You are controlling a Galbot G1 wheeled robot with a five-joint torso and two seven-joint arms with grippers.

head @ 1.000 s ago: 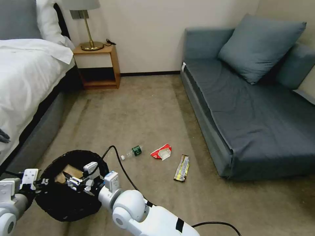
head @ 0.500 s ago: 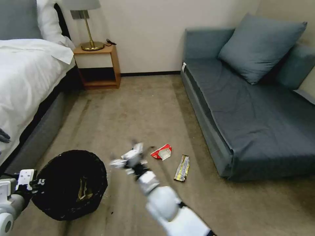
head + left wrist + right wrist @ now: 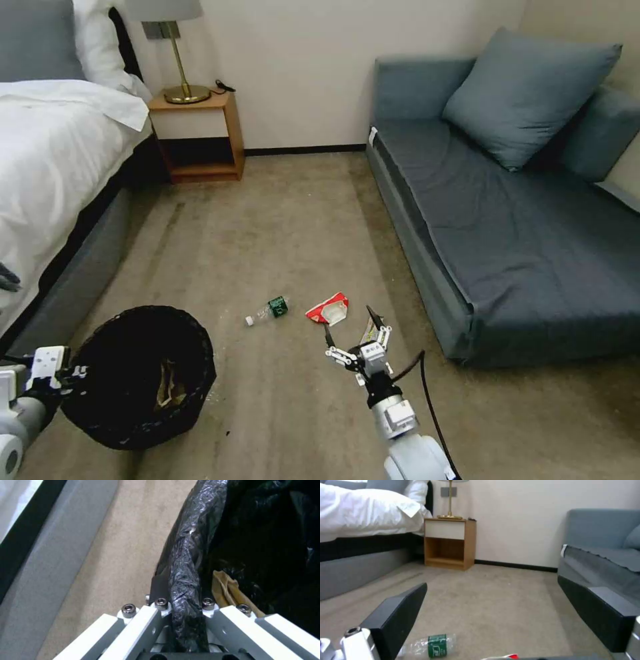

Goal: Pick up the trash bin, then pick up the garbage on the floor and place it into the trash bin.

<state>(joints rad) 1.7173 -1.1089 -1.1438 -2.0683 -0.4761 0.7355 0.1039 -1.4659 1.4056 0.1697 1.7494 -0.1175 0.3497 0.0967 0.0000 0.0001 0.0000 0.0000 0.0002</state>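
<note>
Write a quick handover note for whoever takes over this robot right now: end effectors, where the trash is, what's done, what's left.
Left end effector: shut on the trash bin rim, holding it at the robot's left.
Right end effector: open, empty, low over the carpet, above the foil wrapper.
Done: brown paper is in the bin.
Left on the floor: plastic bottle, red-and-white packet and the foil wrapper, in a row beside the sofa.

The beige carpet filled the middle of the frame. On it, lower centre, lay a bottle, a red packet just right, and a foil wrapper, partly hidden.
</note>
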